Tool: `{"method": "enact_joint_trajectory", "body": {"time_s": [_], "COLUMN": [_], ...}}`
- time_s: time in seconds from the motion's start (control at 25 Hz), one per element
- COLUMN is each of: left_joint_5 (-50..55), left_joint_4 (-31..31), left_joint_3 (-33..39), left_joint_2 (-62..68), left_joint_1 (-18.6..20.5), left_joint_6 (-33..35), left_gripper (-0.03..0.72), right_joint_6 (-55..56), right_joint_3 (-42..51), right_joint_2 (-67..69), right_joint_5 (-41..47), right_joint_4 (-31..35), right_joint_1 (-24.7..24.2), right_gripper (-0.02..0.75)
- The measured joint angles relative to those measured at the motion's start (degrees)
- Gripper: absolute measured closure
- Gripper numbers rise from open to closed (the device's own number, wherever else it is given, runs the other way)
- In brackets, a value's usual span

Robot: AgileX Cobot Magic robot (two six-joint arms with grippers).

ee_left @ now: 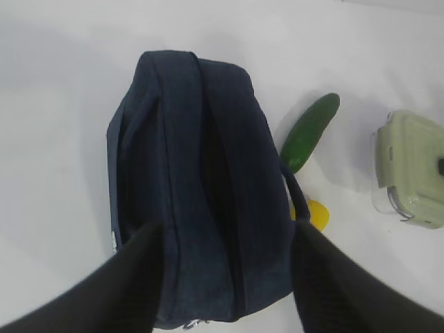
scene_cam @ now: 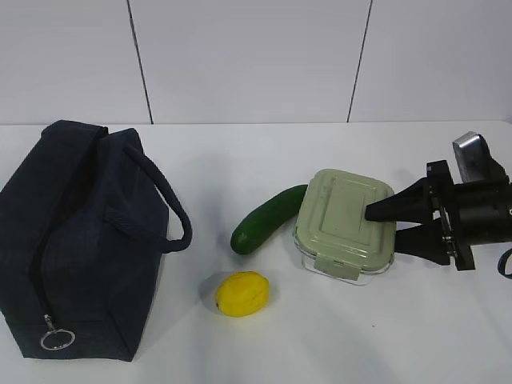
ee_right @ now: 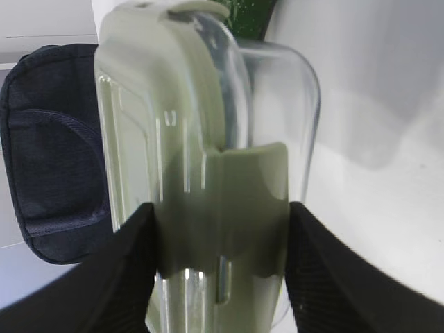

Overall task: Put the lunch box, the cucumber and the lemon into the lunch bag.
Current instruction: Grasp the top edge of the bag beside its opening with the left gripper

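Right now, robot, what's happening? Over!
Right gripper clamped on the sage-lidded clear lunch box. Left gripper open above the navy fabric lunch bag. Green cucumber and yellow lemon lie between box and bag.

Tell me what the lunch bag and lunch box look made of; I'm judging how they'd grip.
Lunch bag: dark navy woven fabric, matte, sagging softly, with a metal ring pull.
Lunch box: clear glossy base, glass or hard plastic, showing reflections; pale green matte lid, probably plastic.
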Motion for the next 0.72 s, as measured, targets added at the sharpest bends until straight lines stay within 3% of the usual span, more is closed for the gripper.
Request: {"method": "enact_joint_trajectory", "body": {"time_s": [0.72], "left_joint_5": [1.9], "left_joint_4": [-4.9], "left_joint_3": [-2.9], "left_joint_2": [23.1], "left_joint_1": [0.0], "left_joint_6": [2.0], "left_gripper": [0.255], "right_joint_6": [0.0], "right_joint_3": [0.0], "right_joint_2": [-2.5], "right_joint_5": [0.1], "right_joint_4": [0.0], "right_joint_1": [0.0], "right_gripper": [0.323]}}
